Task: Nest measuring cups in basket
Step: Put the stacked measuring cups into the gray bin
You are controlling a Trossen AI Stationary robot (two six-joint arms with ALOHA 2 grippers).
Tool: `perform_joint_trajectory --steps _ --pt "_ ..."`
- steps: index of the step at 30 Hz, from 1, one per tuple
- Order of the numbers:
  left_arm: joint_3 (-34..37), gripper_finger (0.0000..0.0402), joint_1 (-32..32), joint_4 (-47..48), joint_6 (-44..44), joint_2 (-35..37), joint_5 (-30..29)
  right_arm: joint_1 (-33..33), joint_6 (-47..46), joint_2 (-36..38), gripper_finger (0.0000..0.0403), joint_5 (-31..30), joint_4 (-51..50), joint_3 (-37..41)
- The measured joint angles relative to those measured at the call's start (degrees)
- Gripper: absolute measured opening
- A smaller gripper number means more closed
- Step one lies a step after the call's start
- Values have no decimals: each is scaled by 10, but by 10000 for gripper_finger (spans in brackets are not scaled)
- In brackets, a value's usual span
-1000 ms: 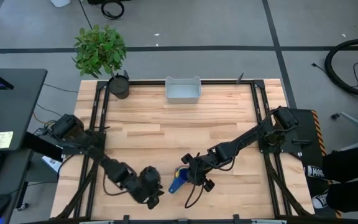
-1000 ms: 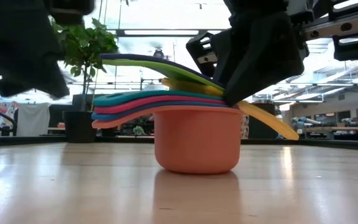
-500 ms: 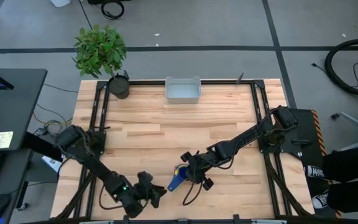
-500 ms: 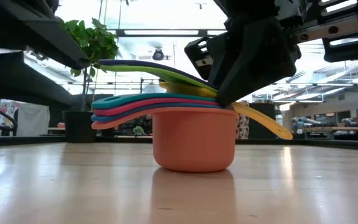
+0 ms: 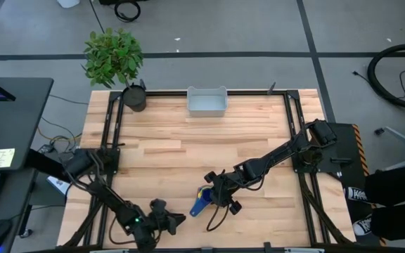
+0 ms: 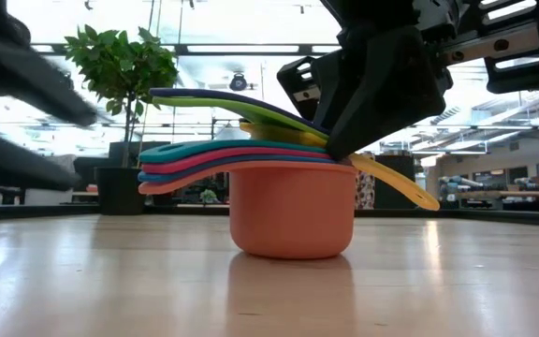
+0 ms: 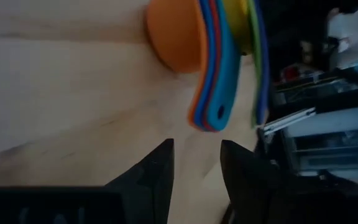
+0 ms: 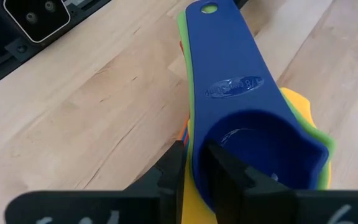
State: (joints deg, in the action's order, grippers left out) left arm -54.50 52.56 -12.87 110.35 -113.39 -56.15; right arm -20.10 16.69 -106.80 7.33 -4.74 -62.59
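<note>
The measuring cups (image 6: 288,201) look like smooth moulded plastic with a soft satin sheen. The orange bowl at the bottom throws a faint reflection onto the table (image 6: 110,281) beneath it. The top blue cup (image 8: 241,106), right beside the right gripper (image 8: 194,177), is matt to semi-gloss, with raised lettering on its flat handle. The table is light wood in glued strips, visibly grained and sealed to a low gloss. The right gripper's fingers are dull black, plastic-looking. Ahead of the left gripper (image 7: 196,168), also matt and dark, the stacked handles show clean, smooth edges. The basket (image 5: 207,102) looks like pale matt plastic.
</note>
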Motion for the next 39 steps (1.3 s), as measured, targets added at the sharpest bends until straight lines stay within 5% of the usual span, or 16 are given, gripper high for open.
perform_joint_trajectory --steps 10,16,24,39 --pt "1 134 -6 -57 -91 -11 -8 1 0 0 62 0 5 0" --pt "2 134 -39 -67 -265 -12 85 3 0 0 62 0 11 0" --pt "2 134 -71 -88 -374 -12 186 10 0 -1 62 3 12 0" --pt "2 134 -60 -67 -407 -12 91 12 0 0 62 2 12 0"
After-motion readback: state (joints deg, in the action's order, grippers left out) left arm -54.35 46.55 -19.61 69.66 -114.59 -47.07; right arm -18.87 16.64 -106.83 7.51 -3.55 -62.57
